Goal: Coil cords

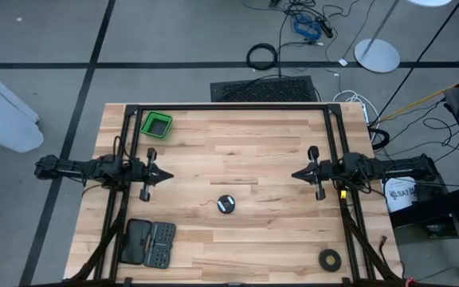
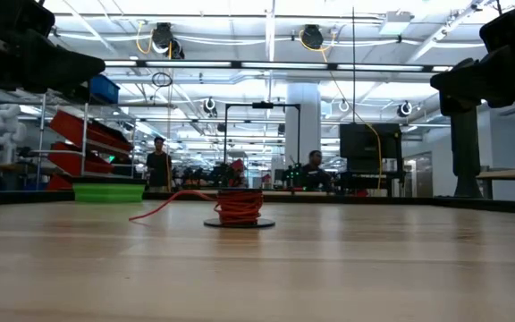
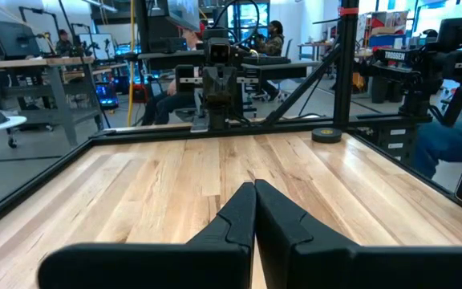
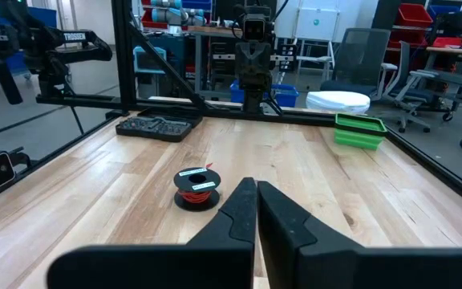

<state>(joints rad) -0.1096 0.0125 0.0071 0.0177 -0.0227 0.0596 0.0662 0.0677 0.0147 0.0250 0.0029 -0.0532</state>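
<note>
Both claws hang shut and empty over the wooden bench (image 1: pixel 237 151), facing each other across it. On the left side, the left claw (image 1: pixel 168 174) has its two dark fingers (image 3: pixel 233 217) pressed together, tips meeting, with nothing between them. On the right side, the right claw (image 1: pixel 296 174) shows the same: its fingers (image 4: pixel 239 210) are closed tip to tip and carry nothing. Each arm sits at its own edge of the bench, roughly level with the other, and a wide stretch of bare wood lies between the two.

Between them and a little nearer the front edge lies the cord (image 1: pixel 226 204), wound into a small round bundle. From above it looks dark; in the low view it shows as a tight red stack on a dark flat base (image 2: pixel 239 207), with a short red tail running out to one side along the wood. The right wrist view shows it resting just ahead of the right claw, apart from it (image 4: pixel 196 188). Neither claw touches it.

A green bin (image 1: pixel 157 125) stands near the back left corner. A dark case of tool bits (image 1: pixel 149 242) lies open near the front left corner. A flat black tape ring (image 1: pixel 330 258) lies near the front right corner.
</note>
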